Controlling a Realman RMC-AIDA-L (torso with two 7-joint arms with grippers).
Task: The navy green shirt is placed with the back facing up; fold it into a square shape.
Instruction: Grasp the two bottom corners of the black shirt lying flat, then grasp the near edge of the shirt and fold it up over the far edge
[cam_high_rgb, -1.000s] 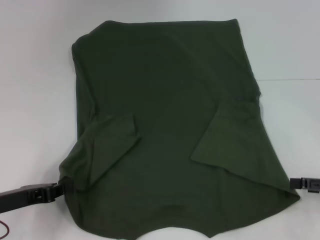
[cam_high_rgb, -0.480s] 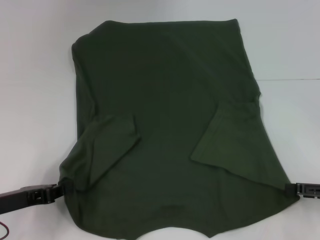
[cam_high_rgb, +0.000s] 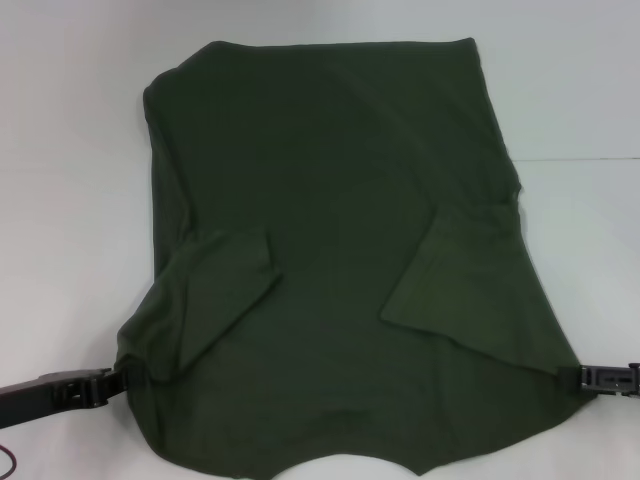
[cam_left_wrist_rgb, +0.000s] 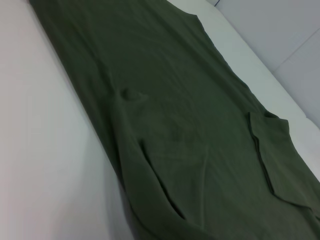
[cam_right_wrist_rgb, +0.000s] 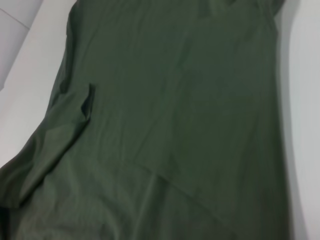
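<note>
The navy green shirt (cam_high_rgb: 330, 230) lies flat on the white table (cam_high_rgb: 70, 200), its hem at the far end and the collar end nearest me. Both short sleeves are folded inward, one (cam_high_rgb: 225, 285) on the left and one (cam_high_rgb: 460, 280) on the right. My left gripper (cam_high_rgb: 122, 378) touches the shirt's near left corner. Level with it, my right gripper (cam_high_rgb: 582, 377) meets the near right corner. The left wrist view shows only the shirt (cam_left_wrist_rgb: 190, 125) and table, and so does the right wrist view, filled by the shirt (cam_right_wrist_rgb: 165, 125).
White tabletop surrounds the shirt on the left, right and far sides. A seam in the table surface (cam_high_rgb: 580, 159) runs out to the right. A thin red cable (cam_high_rgb: 8, 455) shows at the near left corner.
My right gripper has slid left, from just off the shirt's near right corner until it reaches the fabric. The left gripper and the shirt have stayed put.
</note>
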